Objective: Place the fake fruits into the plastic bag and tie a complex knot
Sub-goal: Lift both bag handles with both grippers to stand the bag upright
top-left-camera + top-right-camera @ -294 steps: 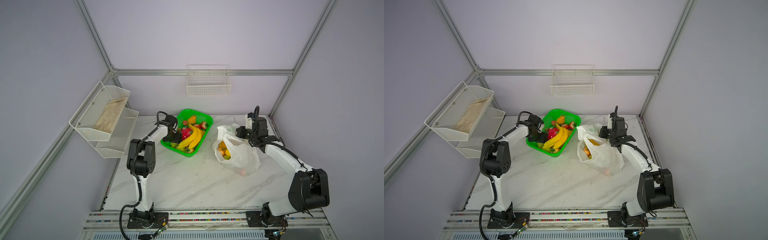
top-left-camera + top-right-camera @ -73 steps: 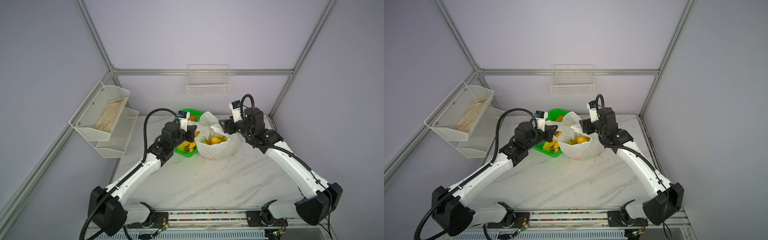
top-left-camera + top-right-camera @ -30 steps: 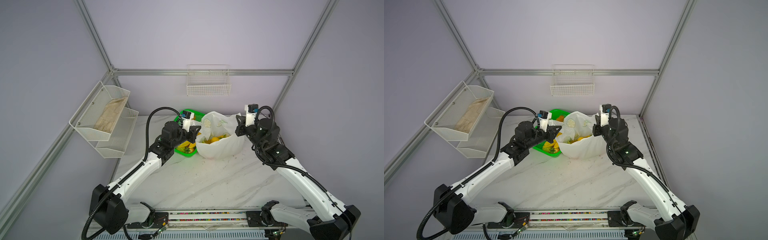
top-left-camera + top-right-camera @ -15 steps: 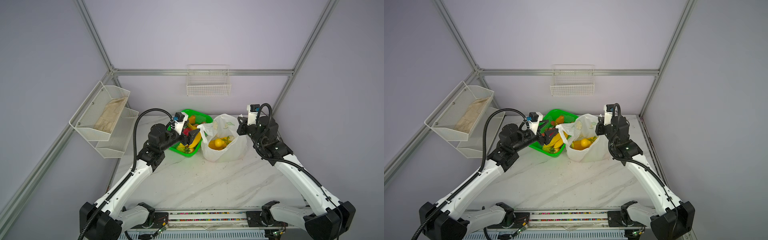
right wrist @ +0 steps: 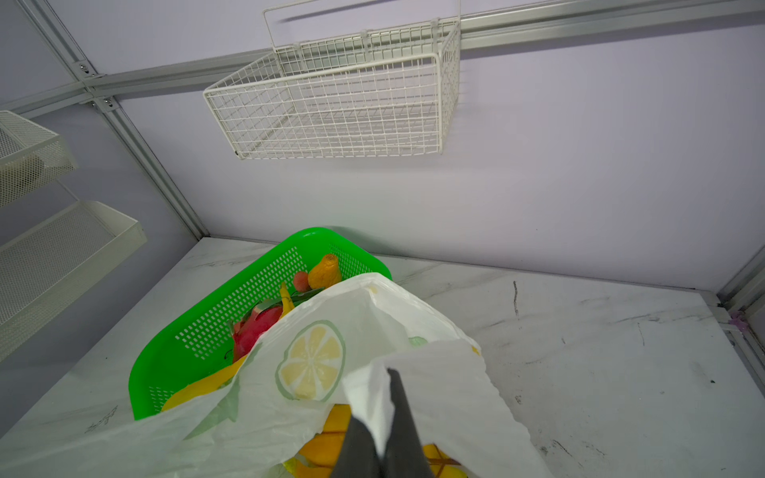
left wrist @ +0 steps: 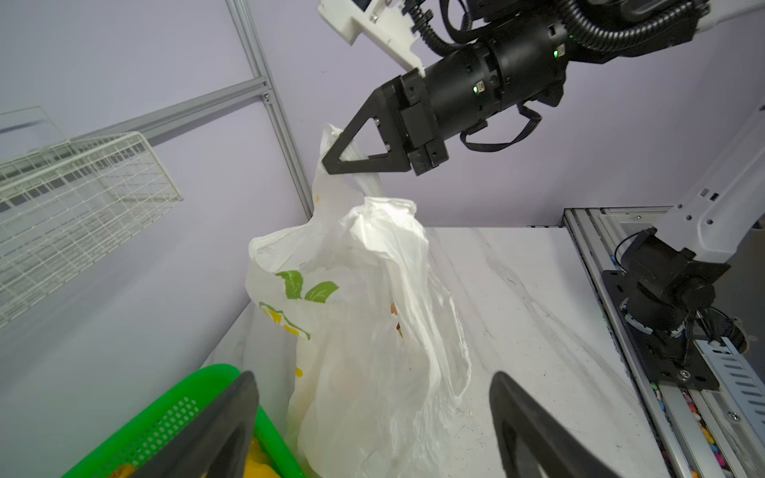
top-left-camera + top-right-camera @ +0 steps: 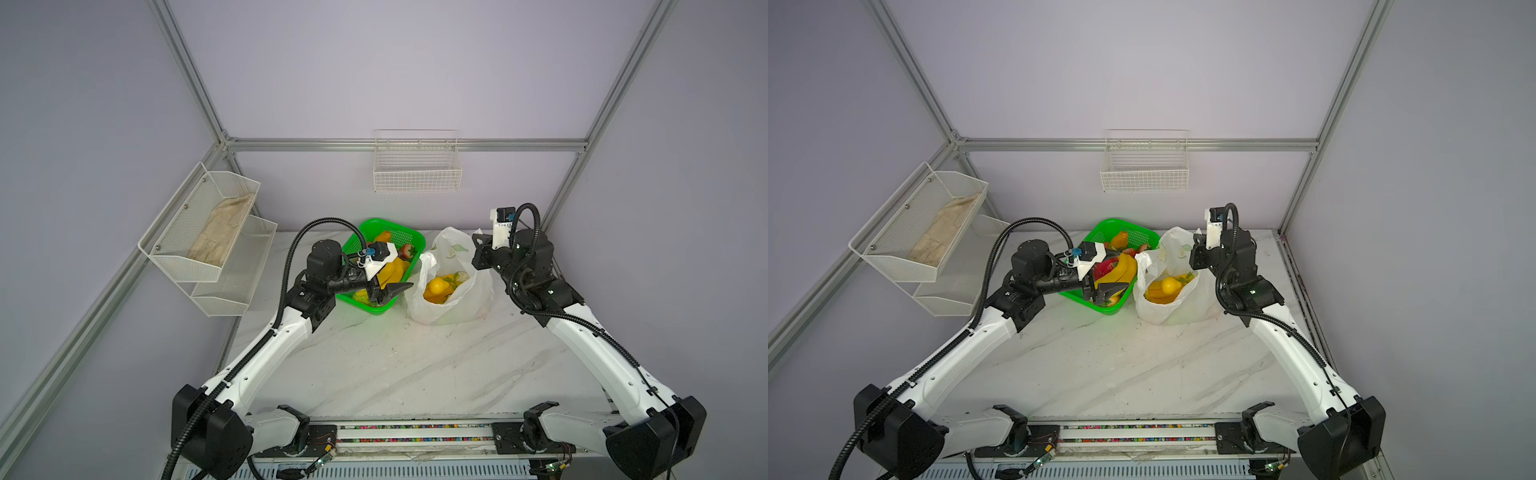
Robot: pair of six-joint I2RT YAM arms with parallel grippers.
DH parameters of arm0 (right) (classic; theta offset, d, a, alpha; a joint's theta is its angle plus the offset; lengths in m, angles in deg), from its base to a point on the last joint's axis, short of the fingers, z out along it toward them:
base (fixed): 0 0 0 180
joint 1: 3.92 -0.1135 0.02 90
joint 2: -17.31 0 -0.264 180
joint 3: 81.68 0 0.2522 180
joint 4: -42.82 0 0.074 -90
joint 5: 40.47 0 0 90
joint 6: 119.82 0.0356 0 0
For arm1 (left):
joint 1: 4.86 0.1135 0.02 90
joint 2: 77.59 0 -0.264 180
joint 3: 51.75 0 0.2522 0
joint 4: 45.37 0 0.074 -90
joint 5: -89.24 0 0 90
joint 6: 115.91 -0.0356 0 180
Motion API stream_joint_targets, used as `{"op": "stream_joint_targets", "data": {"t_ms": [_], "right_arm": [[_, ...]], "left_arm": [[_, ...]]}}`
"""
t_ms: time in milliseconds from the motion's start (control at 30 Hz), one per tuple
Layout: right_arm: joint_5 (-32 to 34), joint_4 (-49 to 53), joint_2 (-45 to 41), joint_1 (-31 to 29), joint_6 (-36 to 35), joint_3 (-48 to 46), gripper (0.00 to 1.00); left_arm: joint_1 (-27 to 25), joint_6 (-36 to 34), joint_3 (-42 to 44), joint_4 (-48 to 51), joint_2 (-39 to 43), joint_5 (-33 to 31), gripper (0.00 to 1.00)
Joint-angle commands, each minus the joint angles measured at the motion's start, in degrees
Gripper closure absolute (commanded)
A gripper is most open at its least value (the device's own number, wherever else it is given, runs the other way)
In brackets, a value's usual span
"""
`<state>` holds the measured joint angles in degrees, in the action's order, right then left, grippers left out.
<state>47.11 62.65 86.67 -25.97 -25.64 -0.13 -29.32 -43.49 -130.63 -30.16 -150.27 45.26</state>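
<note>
Over the basket point(image 7: 376, 222), left claw point(image 7: 395, 291), wide open, just let go of the bag point(image 7: 453, 307), I think; right claw point(image 6: 333, 163) pinches it. Gripping the bag's rim again next.

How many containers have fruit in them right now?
2. The green basket at the back of the table, with bananas and other fruit, and the plastic bag just beside it, with yellow fruit showing at its mouth. Pieces deeper in either may be hidden.
</note>
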Motion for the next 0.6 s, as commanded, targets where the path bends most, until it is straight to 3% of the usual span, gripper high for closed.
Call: {"op": "stream_joint_targets", "data": {"t_ms": [0, 400, 567], "right_arm": [[-0.87, 0.58, 0.01, 0.31, -0.24, 1.71, 0.99], [-0.66, 1.19, -1.47, 0.32, -0.3, 0.93, 0.99], [-0.17, 1.47, -2.29, 0.37, -0.25, 0.5, 0.99]], "left_arm": [[-0.81, -4.18, -9.73, -0.36, -1.03, 4.82, 0.13], [-6.33, -14.14, -28.34, 15.91, -13.6, 5.08, 0.13], [-7.17, -17.05, -33.42, 22.01, -17.8, 5.96, 0.21]]}}
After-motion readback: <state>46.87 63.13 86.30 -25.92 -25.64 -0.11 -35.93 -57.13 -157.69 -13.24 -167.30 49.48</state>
